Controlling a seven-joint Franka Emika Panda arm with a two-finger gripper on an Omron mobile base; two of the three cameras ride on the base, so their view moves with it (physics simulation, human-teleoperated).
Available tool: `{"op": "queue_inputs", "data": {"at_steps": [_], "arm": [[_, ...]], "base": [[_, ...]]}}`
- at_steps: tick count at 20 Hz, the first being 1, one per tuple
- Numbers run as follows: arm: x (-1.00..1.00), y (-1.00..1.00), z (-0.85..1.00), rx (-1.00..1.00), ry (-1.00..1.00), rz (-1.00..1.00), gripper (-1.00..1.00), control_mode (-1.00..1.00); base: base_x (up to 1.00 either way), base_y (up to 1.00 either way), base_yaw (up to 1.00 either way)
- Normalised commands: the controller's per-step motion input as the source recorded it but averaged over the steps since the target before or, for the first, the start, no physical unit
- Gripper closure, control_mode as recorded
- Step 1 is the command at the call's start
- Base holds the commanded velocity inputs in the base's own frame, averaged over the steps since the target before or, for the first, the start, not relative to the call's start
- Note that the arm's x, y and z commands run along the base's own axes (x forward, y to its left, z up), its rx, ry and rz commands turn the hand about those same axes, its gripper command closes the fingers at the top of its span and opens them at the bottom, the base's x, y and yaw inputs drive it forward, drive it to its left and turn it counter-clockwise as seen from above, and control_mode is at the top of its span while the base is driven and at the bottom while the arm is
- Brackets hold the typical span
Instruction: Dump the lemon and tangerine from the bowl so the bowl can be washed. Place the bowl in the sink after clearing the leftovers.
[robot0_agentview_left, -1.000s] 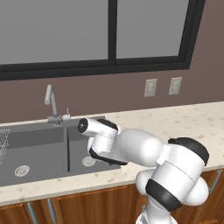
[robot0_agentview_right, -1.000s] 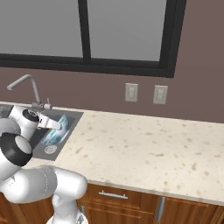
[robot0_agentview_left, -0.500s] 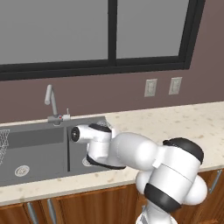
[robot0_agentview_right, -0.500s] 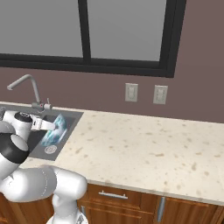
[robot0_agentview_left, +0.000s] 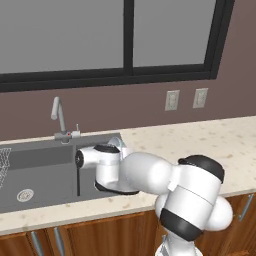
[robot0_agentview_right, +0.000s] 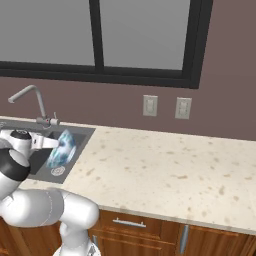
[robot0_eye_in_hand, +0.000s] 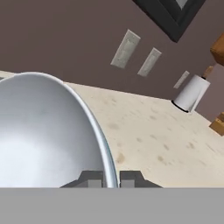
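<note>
At the bottom centre of the hand view my end effector (robot0_eye_in_hand: 111, 178) pinches the rim of the bowl (robot0_eye_in_hand: 43, 131), one fingertip on either side of the thin edge. The bowl's white inside fills the left half of that view and holds no fruit that I can see; where the lemon and tangerine are, I cannot tell.

In the right base view the bowl (robot0_agentview_right: 62, 148) stands nearly on edge at the left of the frame, over the right basin of the sink (robot0_agentview_right: 56, 170), just beside the speckled counter (robot0_agentview_right: 165, 170). In the left base view my own arm covers most of it; only a sliver of pale rim shows at centre, with the faucet (robot0_agentview_left: 59, 120) behind at upper left.

The risk, as I judge it: a grip on a glossy rim this thin could slip and drop the bowl hard into the basin, or its lower edge could clip the counter lip.

Only the hand view shows the pinch itself, and a paper towel roll (robot0_eye_in_hand: 190, 93) at right.
</note>
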Motion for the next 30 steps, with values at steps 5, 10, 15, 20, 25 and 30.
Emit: {"op": "queue_inputs", "data": {"at_steps": [5,10,15,20,25,30], "arm": [[0.0,0.11,0.08,-0.3,-0.14,0.01,1.0,-1.0],[-0.02,0.0,0.13,-0.12,-0.05,0.01,1.0,-1.0],[0.0,0.04,0.01,-0.08,-0.02,0.0,1.0,-1.0],[0.0,0.06,0.01,-0.13,-0.02,0.0,1.0,-1.0],[-0.13,0.15,0.0,-0.14,-0.03,0.08,1.0,-1.0],[-0.06,0.06,0.02,-0.06,-0.02,0.04,1.0,-1.0]], "base": [[0.0,0.0,0.0],[0.0,0.0,0.0],[0.0,0.0,0.0],[0.0,0.0,0.0],[0.0,0.0,0.0],[0.0,0.0,0.0]]}}
